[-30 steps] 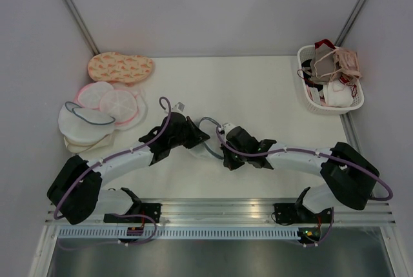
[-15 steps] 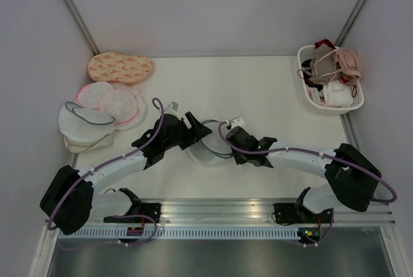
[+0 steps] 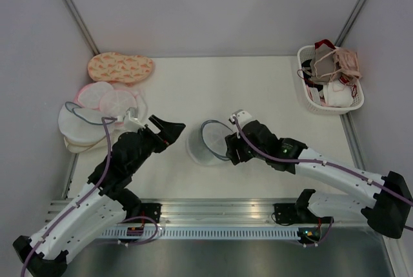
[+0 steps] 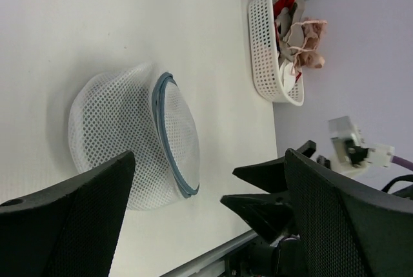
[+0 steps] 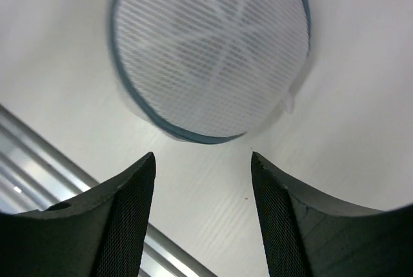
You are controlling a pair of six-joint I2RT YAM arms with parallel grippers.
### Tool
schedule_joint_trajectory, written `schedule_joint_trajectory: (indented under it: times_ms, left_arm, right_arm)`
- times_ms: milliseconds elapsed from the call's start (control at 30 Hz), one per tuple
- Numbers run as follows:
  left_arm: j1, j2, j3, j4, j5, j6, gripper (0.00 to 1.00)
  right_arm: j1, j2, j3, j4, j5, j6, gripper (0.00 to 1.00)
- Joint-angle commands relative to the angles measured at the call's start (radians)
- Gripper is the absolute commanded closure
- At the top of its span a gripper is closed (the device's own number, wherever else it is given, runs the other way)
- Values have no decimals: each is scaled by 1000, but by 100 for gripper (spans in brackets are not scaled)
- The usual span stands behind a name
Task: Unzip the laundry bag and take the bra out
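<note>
Currently the laundry bag (image 3: 210,143) lies on the table (image 3: 258,90) between the two arms, and neither tool touches it. Its dark zipper rim (image 4: 157,106) is tilted toward the right arm.

Tool state:
- Left tool (image 3: 169,126): jaws spread wide, empty, just beside the bag on its left.
- Right tool (image 5: 202,161): jaws partly open, empty, near the rim on the bag's right.

The bra is not visible. The mesh reads pale throughout, with no dark shape showing through it. Whether the zipper is closed cannot be told.

Probable faults and causes:

1. Missed zipper pull. No pull is clearly identified in any view. A small pale tab (image 5: 287,104) at the rim edge may be it, but this cannot be confirmed. Closing on the bare rim would likely drag the bag instead of opening it.
2. Bag displacement. The bag is soft, looks light and is unrestrained. A one-sided pull would probably slide or roll it across the table. One tool should pin the mesh while the other draws the pull.
3. Zipper jam. A deep pinch on the dome could trap mesh in the zipper track.
4. Tool contact. Both tools converge on one small item, so their fingers could strike each other.
</note>
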Motion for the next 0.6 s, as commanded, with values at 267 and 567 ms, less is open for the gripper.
schedule_joint_trajectory:
  times_ms: [267, 567]
  left_arm:
    - [4, -128, -50, -182, -46, 18, 1]
    - [4, -182, -65, -196, -40, 4, 1]
  right_arm:
    - [180, 193, 259, -33, 102, -36, 36]
    - [240, 431, 431, -120, 362, -54, 42]
